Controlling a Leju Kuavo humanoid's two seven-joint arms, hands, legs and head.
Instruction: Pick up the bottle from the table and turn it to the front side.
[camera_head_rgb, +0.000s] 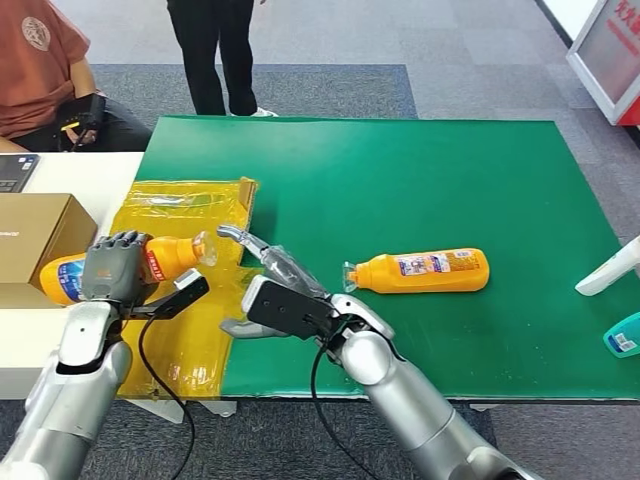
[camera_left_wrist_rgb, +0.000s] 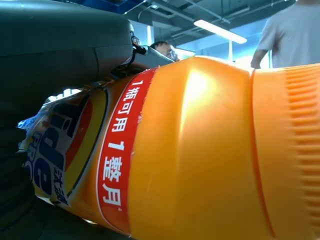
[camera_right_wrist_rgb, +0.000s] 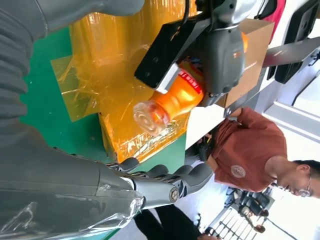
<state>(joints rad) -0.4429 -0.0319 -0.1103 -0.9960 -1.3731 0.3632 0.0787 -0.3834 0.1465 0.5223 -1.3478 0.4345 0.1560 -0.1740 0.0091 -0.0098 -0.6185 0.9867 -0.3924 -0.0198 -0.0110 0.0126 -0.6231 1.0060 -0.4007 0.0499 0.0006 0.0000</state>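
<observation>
Two orange bottles are in front of me, and one of them, the bottle (camera_head_rgb: 162, 257), is in my left hand (camera_head_rgb: 115, 266). My fingers (camera_head_rgb: 121, 243) are wrapped over its middle, clamped around the label, and it lies sideways in the grip, raised off the surface, with its clear cap (camera_head_rgb: 204, 248) sticking out past my fingers toward my right hand (camera_head_rgb: 260, 290). The base pokes out the other side of my grip. In the left wrist view its red band of white characters (camera_left_wrist_rgb: 120, 155) sits right next to my fingers, and a blue and yellow label shows beside it.

My right hand holds nothing; its fingers are stretched out and apart, just beside the cap but not touching it. Some clear plastic clings over the back of that hand.

To the right of my right hand, the second bottle (camera_head_rgb: 421, 270) lies on its side on the green mat (camera_head_rgb: 453, 170), cap pointing toward my hands, well apart from them.

Under my left hand, a patch of crinkled yellow film (camera_head_rgb: 185, 210) covers the mat's edge and the white table (camera_head_rgb: 90, 175) next to it. A brown cardboard box (camera_head_rgb: 34, 235) sits just past my left fingers, closed as far as I can tell. At the mat's right edge lie a white object (camera_head_rgb: 610, 270) and a teal one (camera_head_rgb: 625, 335), both cut off by the frame.

Grey floor tiles and a darker carpet strip lie beyond the table. A person in a rust shirt (camera_head_rgb: 34, 60) sits behind the box, and another in black trousers (camera_head_rgb: 215, 50) stands at the table's far side.
</observation>
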